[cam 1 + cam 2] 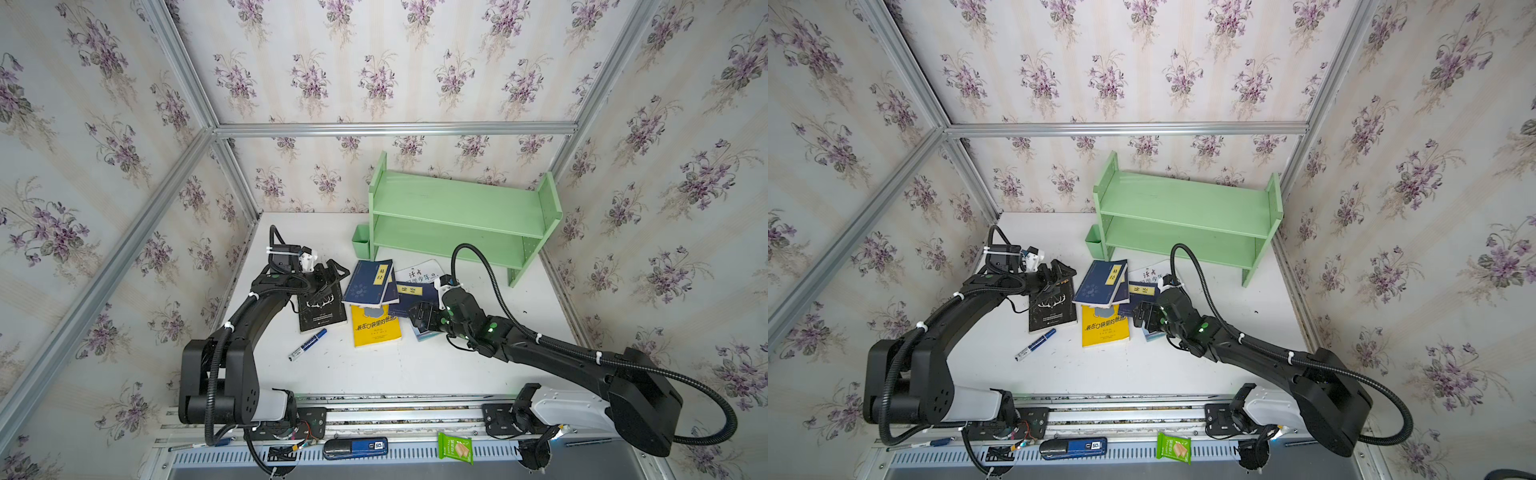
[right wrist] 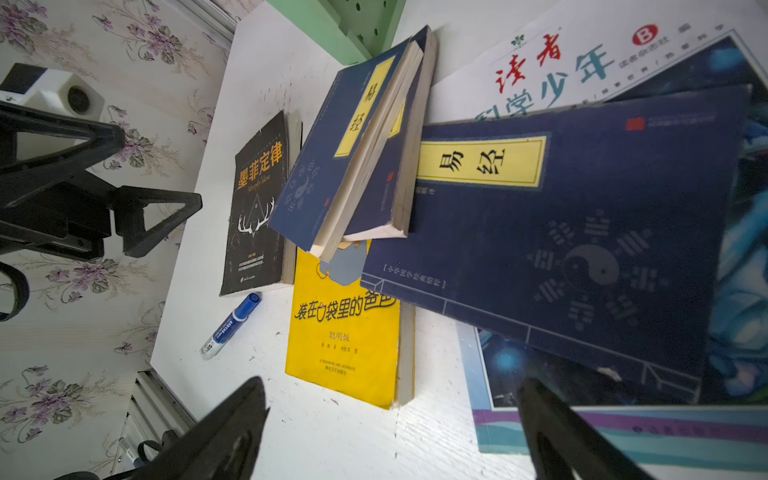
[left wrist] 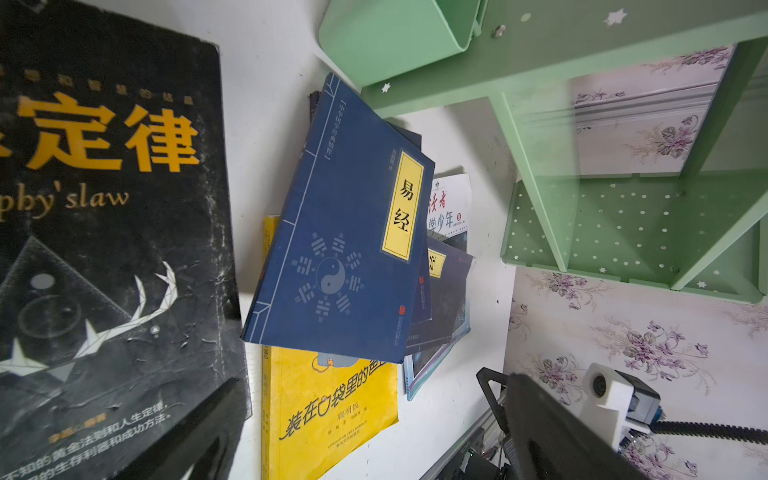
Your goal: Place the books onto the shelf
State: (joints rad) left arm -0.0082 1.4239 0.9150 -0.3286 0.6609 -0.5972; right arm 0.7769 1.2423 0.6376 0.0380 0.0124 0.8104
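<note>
Floral wallpaper lines the booth on three sides, and a white table (image 1: 374, 374) fills its floor. None of the books is on the shelf yet.

Nearest the robot's bases a blue marker (image 1: 307, 344) lies alone. Just past it the yellow book (image 1: 376, 328) lies flat, its far end tucked under the pile. The right gripper (image 1: 417, 316) hangs beside it with its jaws spread wide and nothing between them. It sits over the near corner of the white-blue magazine (image 2: 582, 432), and the flat navy book (image 2: 582, 232) lies on that magazine.

This navy book is directly ahead of the right fingers (image 2: 232, 428), toward the shelf. Its long axis runs roughly along the line from one finger to the other, so I judge the right arm the nearer one for it.

Further on, a stacked navy pair (image 1: 368, 282) leans across the yellow cover. To their left is the black antler book (image 1: 322, 309). The left gripper (image 1: 328, 277) hovers above its far end, also spread and empty.

Farthest off stands the green shelf (image 1: 457, 203), both tiers bare, its small cup (image 1: 360, 243) on the left side. Every book lies between the robot's bases and the shelf.
</note>
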